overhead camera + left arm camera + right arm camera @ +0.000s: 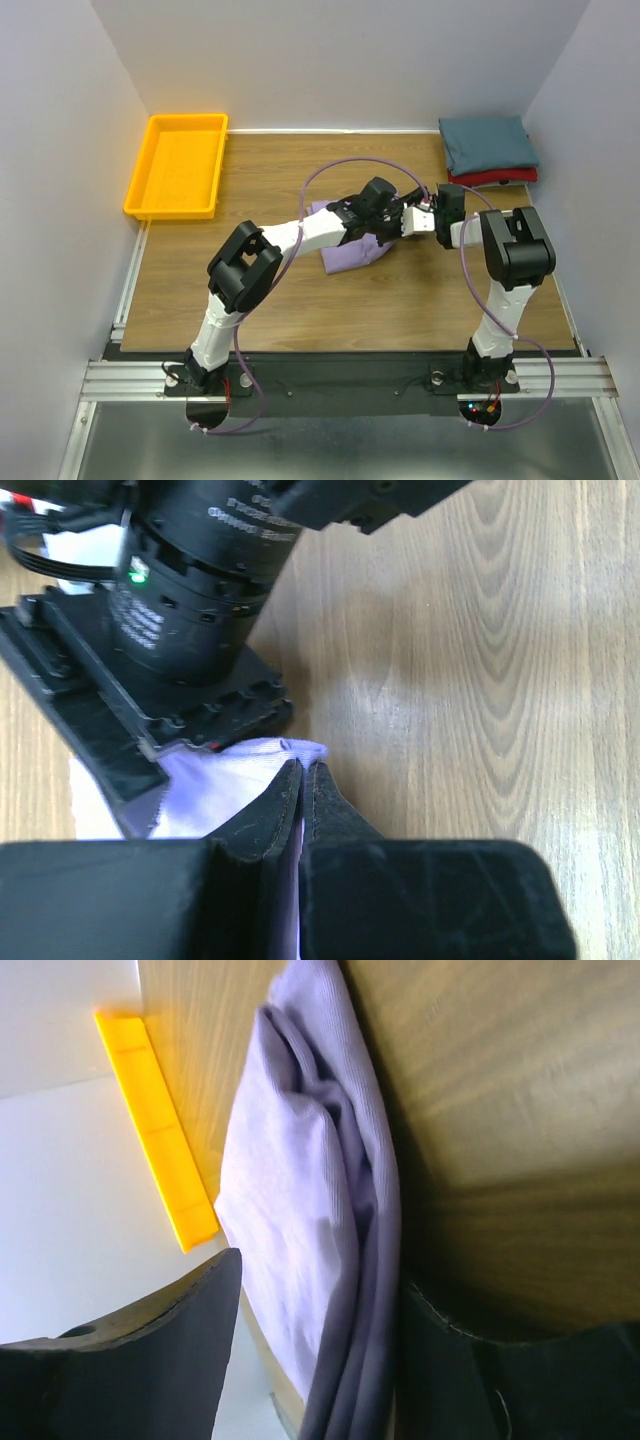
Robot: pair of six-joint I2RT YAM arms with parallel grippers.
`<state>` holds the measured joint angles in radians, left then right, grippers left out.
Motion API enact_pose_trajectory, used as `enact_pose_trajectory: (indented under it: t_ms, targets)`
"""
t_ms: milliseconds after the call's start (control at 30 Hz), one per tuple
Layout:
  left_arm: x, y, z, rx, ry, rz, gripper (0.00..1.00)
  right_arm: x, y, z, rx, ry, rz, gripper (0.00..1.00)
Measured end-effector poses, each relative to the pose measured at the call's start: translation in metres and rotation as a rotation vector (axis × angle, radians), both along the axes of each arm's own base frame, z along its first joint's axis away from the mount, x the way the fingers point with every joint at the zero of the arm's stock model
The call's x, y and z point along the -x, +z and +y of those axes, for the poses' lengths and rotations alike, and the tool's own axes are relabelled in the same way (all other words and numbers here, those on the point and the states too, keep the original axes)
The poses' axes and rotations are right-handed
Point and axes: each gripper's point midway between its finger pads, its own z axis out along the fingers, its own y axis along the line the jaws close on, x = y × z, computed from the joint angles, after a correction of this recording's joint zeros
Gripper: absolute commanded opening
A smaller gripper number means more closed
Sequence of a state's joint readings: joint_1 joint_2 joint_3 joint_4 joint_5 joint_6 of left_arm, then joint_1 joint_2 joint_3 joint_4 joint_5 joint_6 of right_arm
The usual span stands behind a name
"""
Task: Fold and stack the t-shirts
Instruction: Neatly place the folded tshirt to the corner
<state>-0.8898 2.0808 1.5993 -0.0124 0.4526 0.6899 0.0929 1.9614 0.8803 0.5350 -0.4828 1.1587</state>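
Note:
The lavender t-shirt lies bunched mid-table, partly under both arms. My left gripper is shut on a lifted edge of it; in the left wrist view the fingertips pinch pale purple cloth just above the wood. My right gripper faces it closely. In the right wrist view the jaws straddle hanging folds of the lavender shirt, with a gap still showing on one side. A folded teal t-shirt rests on a folded red one at the back right.
A yellow-orange tray sits at the back left, its edge also visible in the right wrist view. The right arm's black wrist housing looms right in front of my left gripper. White walls enclose the table on three sides.

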Motion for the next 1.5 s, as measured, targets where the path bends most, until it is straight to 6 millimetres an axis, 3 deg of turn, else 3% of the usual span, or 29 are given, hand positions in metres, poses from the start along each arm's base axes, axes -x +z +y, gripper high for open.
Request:
enact_pose_trajectory:
  t_ms: [100,200,233,300,333,500,667,767,800,867,1000,1133,1333,1500]
  targets:
    - [0.001,0.0,0.0,0.005,-0.004,0.006,0.0,-0.009,0.0,-0.002,0.015,-0.009,-0.021,0.61]
    - [0.0,0.001,0.0,0.007,-0.003,0.006,0.0,-0.012,-0.001,-0.002,0.024,-0.01,-0.035,0.45]
    - [0.0,0.001,0.0,0.008,-0.003,0.006,0.0,-0.013,-0.003,-0.003,0.031,-0.012,-0.034,0.27]
    - [-0.001,0.001,0.0,0.01,-0.002,0.005,0.0,-0.014,-0.01,-0.005,0.049,-0.016,-0.032,0.06]
    - [-0.001,0.001,0.0,0.01,-0.001,0.004,0.02,-0.013,-0.016,-0.006,0.06,-0.015,-0.024,0.01]
    - [-0.009,0.002,0.006,0.011,0.036,0.026,0.39,-0.017,-0.016,-0.004,0.098,0.031,-0.063,0.01]
    - [-0.02,0.012,0.029,0.016,0.119,0.114,0.41,-0.027,-0.015,-0.008,0.224,0.095,-0.1,0.01]
    - [-0.038,0.045,0.073,0.042,0.23,0.158,0.48,-0.042,-0.003,-0.015,0.344,0.132,-0.155,0.01]
    - [-0.042,0.056,0.087,0.051,0.263,0.163,0.63,-0.049,0.005,-0.018,0.397,0.142,-0.19,0.01]
    - [-0.049,0.088,0.127,0.087,0.346,0.168,0.64,-0.059,0.015,-0.025,0.477,0.159,-0.229,0.01]
    - [-0.051,0.121,0.191,0.141,0.486,0.167,0.66,-0.085,0.046,-0.039,0.662,0.209,-0.332,0.0]
    - [-0.029,0.107,0.22,0.126,0.551,0.223,0.67,-0.106,0.081,-0.052,0.834,0.254,-0.427,0.01]
    - [-0.005,0.068,0.238,0.06,0.6,0.313,0.67,-0.143,0.138,-0.076,1.096,0.279,-0.54,0.01]
    - [0.008,0.063,0.247,0.059,0.621,0.316,0.67,-0.172,0.164,-0.094,1.254,0.265,-0.569,0.01]
